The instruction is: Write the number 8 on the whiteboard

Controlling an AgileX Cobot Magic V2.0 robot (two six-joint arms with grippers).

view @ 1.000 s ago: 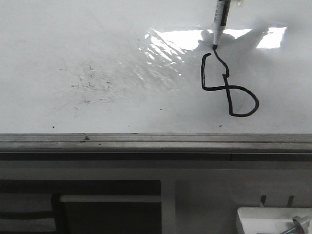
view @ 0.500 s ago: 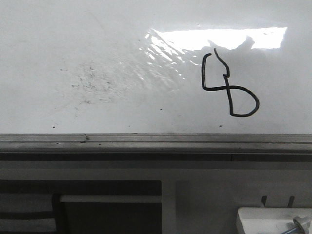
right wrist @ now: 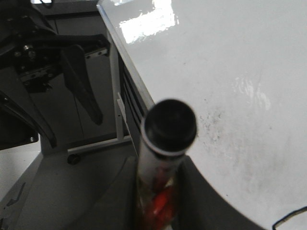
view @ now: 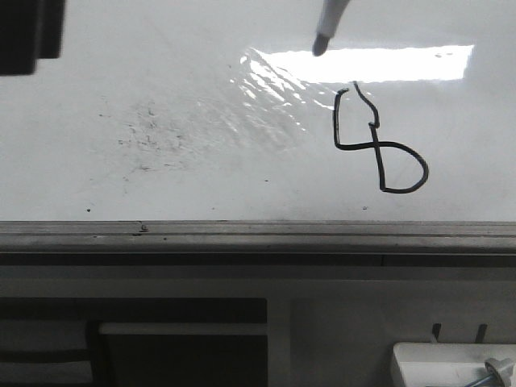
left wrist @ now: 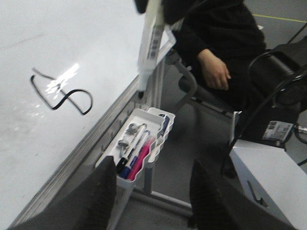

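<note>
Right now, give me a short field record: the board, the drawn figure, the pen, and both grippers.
board: whiteboard, glossy, glare at top, grey smudges at left
figure: number 8, black line, upper loop not closed at top
pen: marker, tip off the board, up and left of the figure
right gripper: shut on the marker
left gripper: open, holding nothing, fingers apart
tray: holder with spare pens, hung below the board's edge
</note>
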